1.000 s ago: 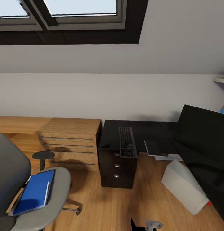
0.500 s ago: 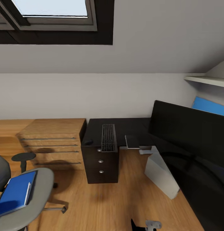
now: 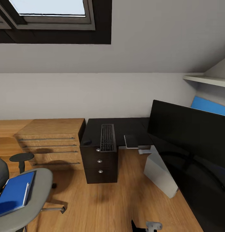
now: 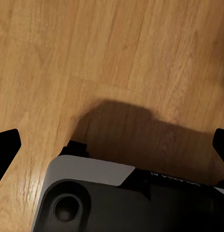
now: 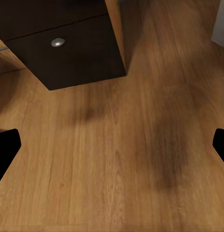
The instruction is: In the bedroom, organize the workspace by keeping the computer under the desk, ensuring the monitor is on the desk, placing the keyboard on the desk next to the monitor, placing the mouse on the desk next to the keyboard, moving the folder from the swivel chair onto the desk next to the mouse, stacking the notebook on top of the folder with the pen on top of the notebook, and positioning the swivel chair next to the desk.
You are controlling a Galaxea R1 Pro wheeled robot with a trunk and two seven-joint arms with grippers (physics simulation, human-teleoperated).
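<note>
The bench (image 3: 131,127), black-topped and L-shaped, is seen against the low grey wall under the dark-framed skylight (image 3: 54,19), and every place here is given from it. On its top the keyboard (image 3: 107,137) is laid lengthwise over the black drawer unit (image 3: 100,166), and the small black mouse (image 3: 87,141) is set near the keyboard, at the bench's corner toward the wooden drawer chest (image 3: 51,145). A thin grey notebook (image 3: 133,141) is laid on the bench edge on the keyboard's other side, apart from it. The monitor (image 3: 189,132) is stood on the bench's other wing, its wide black screen upright. The light grey computer (image 3: 160,175) is tilted on the wood floor (image 3: 118,206) just beside that wing, partly under the bench edge. The swivel chair (image 3: 31,196) is placed well apart from the bench, in front of the wooden chest, and the blue folder (image 3: 14,195) is laid on its seat, with a thin white object along the folder's edge.

In the wrist views the left end effector (image 4: 112,150) and the right end effector (image 5: 112,147) are held apart over the floor, nothing between the fingers.
</note>
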